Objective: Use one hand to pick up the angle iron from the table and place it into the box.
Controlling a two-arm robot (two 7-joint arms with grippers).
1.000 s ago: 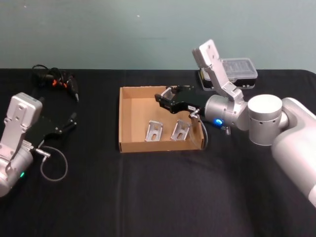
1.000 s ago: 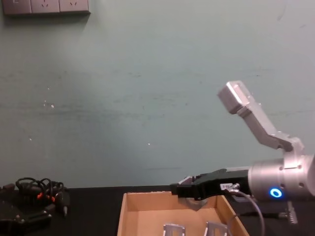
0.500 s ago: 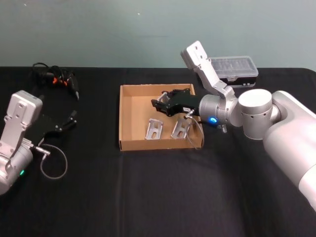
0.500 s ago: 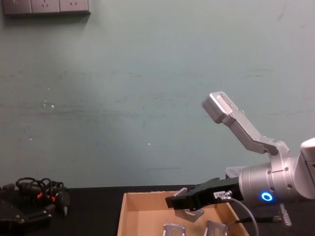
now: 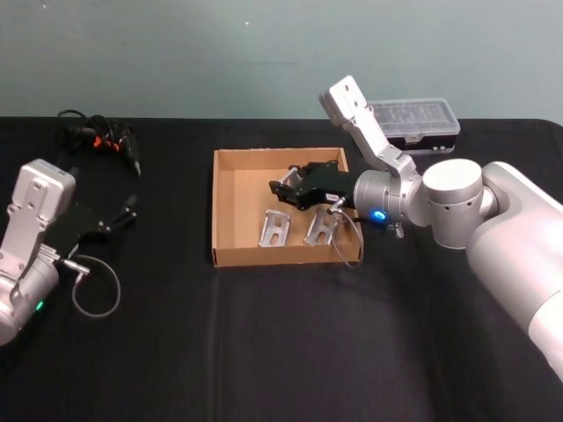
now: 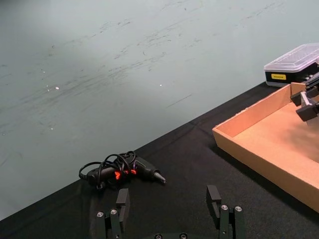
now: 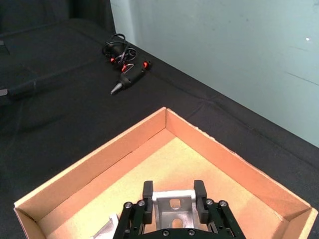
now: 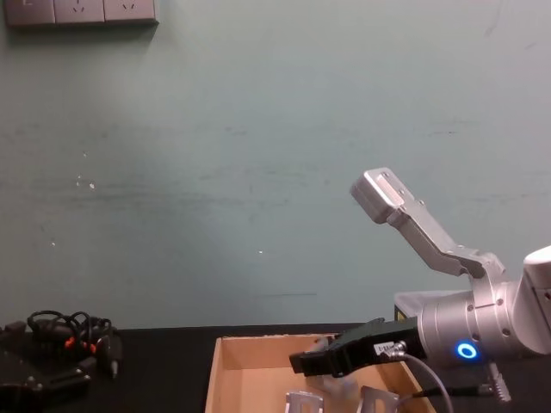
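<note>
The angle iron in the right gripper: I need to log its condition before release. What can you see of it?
The angle iron is a bent bracket of bare silver-grey metal with slotted holes in its face. It is clamped between the black fingers of the right gripper, which pinch its two side edges, and it hangs above the floor of the brown cardboard box, inside the box's walls. Two similar brackets already lie on the box floor nearer the front wall.

Brown cardboard box (image 5: 230, 208), silver angle iron (image 7: 173, 209), matte black table (image 5: 264, 343), black fingers (image 7: 148, 190)
</note>
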